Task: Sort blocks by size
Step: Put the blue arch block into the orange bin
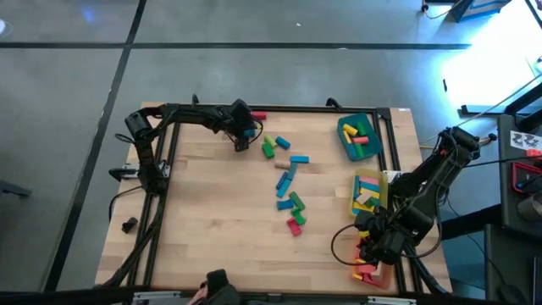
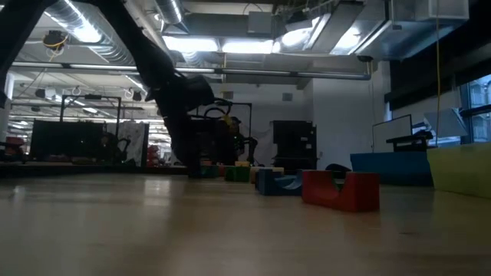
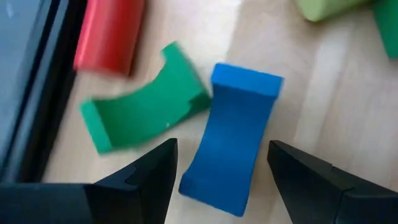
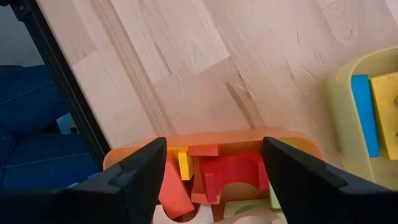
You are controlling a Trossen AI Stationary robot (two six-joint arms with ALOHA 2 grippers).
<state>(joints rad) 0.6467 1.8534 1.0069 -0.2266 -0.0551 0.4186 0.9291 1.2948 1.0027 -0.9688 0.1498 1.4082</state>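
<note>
1. The left gripper [image 1: 243, 140] hovers low near the far edge of the tabletop [image 1: 212, 220], left of its middle. Its jaws are spread and grasp nothing.
2. In the left wrist view, a blue block [image 3: 231, 137] with curved-in sides lies on the wood between the two fingers [image 3: 146, 177], apart from both. A green arched block [image 3: 142, 112] touches its corner, and a red cylinder [image 3: 109, 34] lies beside the green one at the table's frame.
3. Loose blocks [image 1: 288, 182] in blue, green, red and plain wood run in a scattered line from the far edge toward the middle of the tabletop.
4. A teal tray [image 1: 359, 137] sits near the far right corner and holds several coloured pieces.
5. A yellow tray [image 1: 367, 193] sits along the right edge, with blue, pink and yellow pieces in it.
6. The right gripper [image 1: 373, 246] hangs over the orange tray [image 4: 205, 142] near the near right corner. Its jaws are released and hold nothing; red and yellow pieces lie in the tray beneath.
</note>
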